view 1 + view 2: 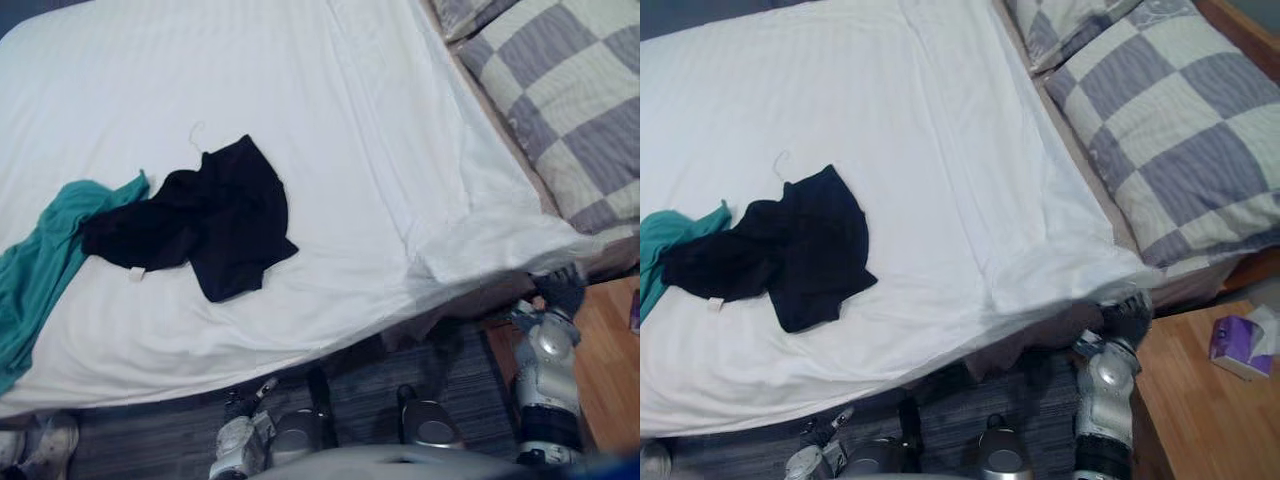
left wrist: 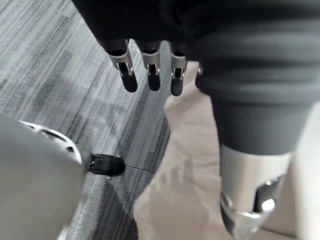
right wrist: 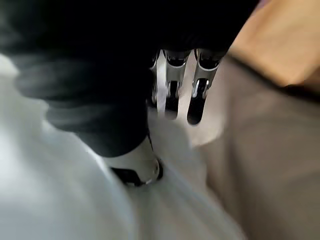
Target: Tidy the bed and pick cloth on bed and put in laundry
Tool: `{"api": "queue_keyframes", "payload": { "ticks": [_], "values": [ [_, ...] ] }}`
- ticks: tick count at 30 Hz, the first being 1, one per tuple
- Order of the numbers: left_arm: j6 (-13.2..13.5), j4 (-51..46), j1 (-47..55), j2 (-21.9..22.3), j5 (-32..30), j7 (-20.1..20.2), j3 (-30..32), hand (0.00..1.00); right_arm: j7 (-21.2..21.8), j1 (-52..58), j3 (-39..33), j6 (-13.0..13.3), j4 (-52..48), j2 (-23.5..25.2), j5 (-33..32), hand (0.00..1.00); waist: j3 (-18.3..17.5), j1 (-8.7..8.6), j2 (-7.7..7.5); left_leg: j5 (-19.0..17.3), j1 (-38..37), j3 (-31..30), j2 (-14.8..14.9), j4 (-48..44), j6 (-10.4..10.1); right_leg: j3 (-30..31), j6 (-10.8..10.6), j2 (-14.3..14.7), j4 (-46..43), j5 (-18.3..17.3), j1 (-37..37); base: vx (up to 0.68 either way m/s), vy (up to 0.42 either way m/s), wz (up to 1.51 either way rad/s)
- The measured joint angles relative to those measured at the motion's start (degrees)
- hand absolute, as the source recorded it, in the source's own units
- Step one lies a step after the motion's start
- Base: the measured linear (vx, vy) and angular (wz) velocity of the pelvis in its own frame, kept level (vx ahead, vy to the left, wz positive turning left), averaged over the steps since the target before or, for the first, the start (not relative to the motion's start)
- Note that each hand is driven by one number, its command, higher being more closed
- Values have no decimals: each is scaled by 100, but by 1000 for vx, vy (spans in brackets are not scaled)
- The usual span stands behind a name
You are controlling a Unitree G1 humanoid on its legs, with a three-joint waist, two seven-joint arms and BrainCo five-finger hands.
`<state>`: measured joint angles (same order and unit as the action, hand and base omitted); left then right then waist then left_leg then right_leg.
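Sheet corner (image 1: pixel 470 255) at loose-fingered right hand (image 1: pixel 560 288)

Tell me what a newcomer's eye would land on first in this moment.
A crumpled black cloth garment lies mid-bed on the white striped bed sheet, touching a teal cloth garment that trails toward the bed's near left edge. At the right, a grey-and-cream checked pillow lies beside the sheet's rumpled corner, with the right hand just below that corner.
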<state>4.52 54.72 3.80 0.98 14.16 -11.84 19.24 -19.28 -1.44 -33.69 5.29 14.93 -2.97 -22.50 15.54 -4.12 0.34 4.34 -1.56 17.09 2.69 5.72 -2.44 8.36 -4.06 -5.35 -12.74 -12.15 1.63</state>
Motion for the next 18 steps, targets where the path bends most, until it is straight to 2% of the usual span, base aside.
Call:
{"api": "queue_keyframes", "payload": {
  "ticks": [2,4,10,11,16,18],
  "values": [
    [3,2,16,71,47,35,259,0,-32,148,-657,160,-32,-12,-624,0,-17,-70,-9,-46,-50,68,2,11,2,21,-1,-3,-4,0,-14,54,1,-20],
    [30,5,59,108,97,43,392,0,-169,260,-1219,437,-137,-54,-1012,0,-131,-209,-46,-91,-70,123,17,21,-13,27,-2,1,14,0,-13,55,-7,-14],
    [116,-5,29,238,93,61,396,0,-614,389,-1762,829,-738,-56,-1052,0,-325,-274,-124,-171,-143,207,34,23,-9,34,-2,3,46,-1,-57,21,-5,-7],
    [116,-5,29,252,90,61,425,0,-710,354,-1774,906,-819,-55,-1059,100,-345,-271,-127,-180,-154,207,34,23,1,33,-2,1,54,-1,-75,0,0,0],
    [109,-1,28,269,89,58,427,0,-845,55,-1446,1138,-1582,-63,-1125,100,-357,-268,-107,-183,-160,208,28,24,5,24,-2,-8,63,-1,-88,0,0,0],
    [103,-2,29,263,86,51,339,0,-822,-222,-752,1295,-2002,-146,-1237,100,-362,-260,-98,-182,-157,203,29,24,4,21,-2,-9,56,-1,-84,0,0,0]
  ]
}}
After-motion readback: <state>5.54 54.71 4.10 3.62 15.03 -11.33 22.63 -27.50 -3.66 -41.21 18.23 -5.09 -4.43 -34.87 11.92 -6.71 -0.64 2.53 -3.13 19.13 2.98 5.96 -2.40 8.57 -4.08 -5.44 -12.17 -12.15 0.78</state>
